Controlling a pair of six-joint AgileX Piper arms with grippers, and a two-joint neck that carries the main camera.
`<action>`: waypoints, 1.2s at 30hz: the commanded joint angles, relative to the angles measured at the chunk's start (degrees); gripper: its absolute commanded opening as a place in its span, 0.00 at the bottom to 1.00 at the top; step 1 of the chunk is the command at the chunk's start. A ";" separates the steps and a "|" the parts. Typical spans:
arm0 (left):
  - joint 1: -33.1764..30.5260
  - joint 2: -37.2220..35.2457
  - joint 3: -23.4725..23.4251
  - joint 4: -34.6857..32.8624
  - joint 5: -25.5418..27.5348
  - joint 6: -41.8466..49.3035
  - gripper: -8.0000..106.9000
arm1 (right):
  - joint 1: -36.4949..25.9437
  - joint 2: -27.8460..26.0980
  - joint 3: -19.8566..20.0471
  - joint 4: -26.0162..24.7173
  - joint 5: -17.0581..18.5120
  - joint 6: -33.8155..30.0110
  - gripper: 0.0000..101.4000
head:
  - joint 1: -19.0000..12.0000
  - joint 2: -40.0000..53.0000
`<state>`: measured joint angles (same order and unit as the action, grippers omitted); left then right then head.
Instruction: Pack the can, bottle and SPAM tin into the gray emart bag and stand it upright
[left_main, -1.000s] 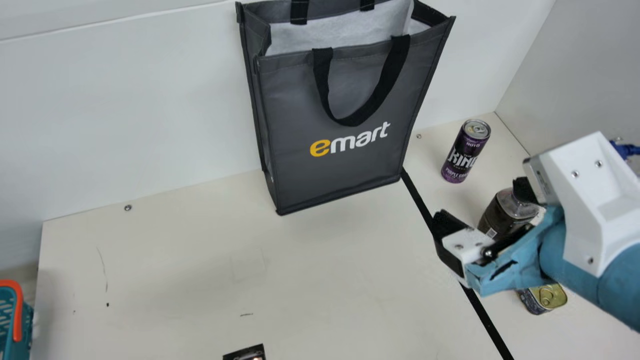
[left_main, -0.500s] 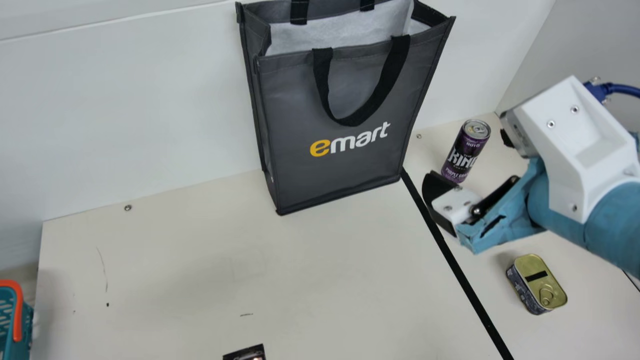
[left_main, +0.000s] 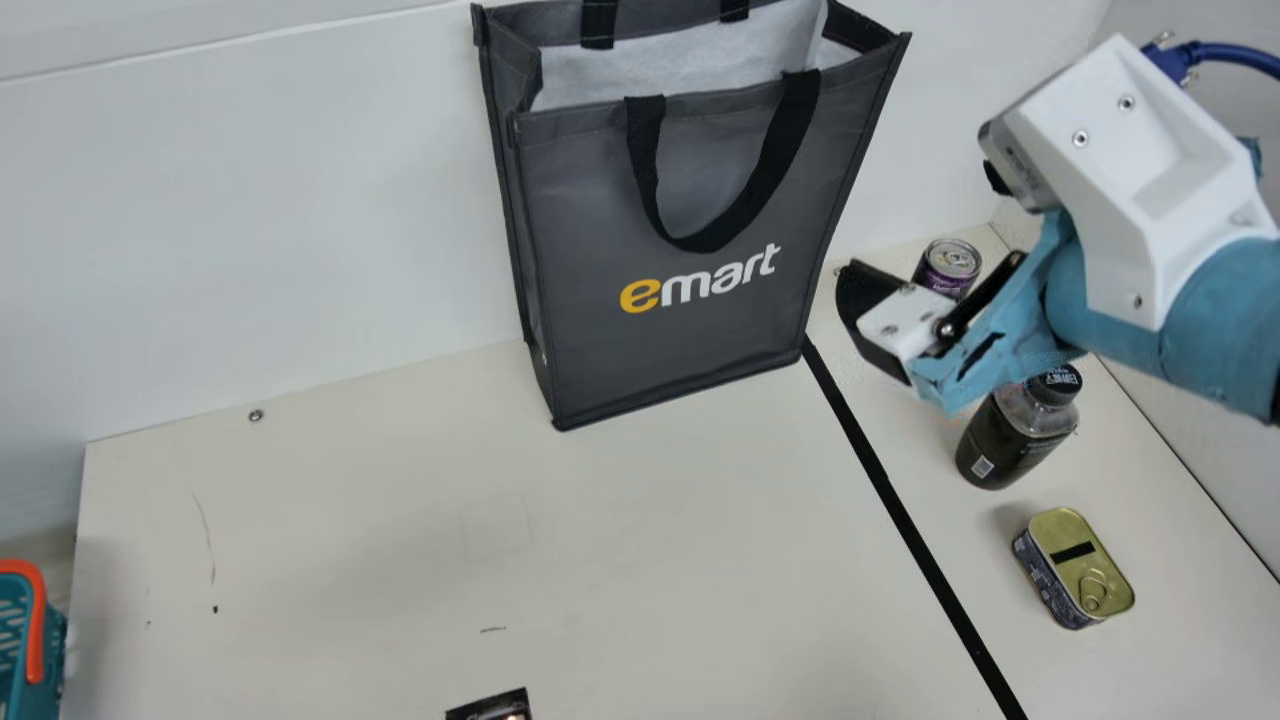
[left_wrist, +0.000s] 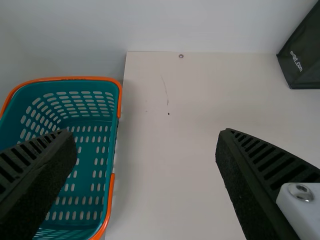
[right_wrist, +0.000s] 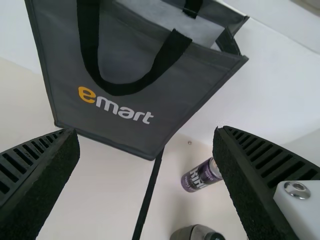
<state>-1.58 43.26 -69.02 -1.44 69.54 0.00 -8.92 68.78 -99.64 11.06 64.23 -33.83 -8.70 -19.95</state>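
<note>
Gray emart bag (left_main: 690, 345): upright on the cream table (left_main: 350, 540), by the back wall (left_main: 280, 220). Mouth open, pale lining inside, one black handle drooping down the front.

Can (left_main: 950, 263): purple, upright on the table in the main view, right of the bag, its lower part behind the right gripper (left_main: 920, 226). Bottle (left_main: 1005, 440): dark, black-capped, upright, nearer the neck camera than the can. SPAM tin (left_main: 1070, 565): nearer again, low on the table, gold lid and pull ring up, a black strip across the lid. All three sit outside the bag, across a black line (left_main: 920, 540) that runs from its base corner.

Right gripper: raised, fingers apart, nothing between them. Left gripper (left_wrist: 146, 150): fingers likewise well parted, no load; its wrist view has the teal basket (left_main: 36, 620), orange-rimmed, beside the table.
</note>
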 joint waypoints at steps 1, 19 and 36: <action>0.00 0.00 0.00 0.00 0.00 0.00 0.85 | -0.37 1.13 -1.69 0.92 0.50 -1.44 0.94 | -1.30 -0.05; 0.00 0.00 0.00 0.00 0.00 0.00 0.85 | -0.06 11.45 -15.01 5.09 3.81 -9.15 0.94 | -1.30 -0.05; 0.00 0.00 0.00 0.00 0.00 0.00 0.85 | 1.75 20.78 -26.53 6.15 5.67 -14.86 0.94 | -1.30 -0.05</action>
<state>-1.58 43.26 -69.02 -1.44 69.54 0.00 -7.25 89.01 -125.68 17.30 69.99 -48.47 -8.70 -19.86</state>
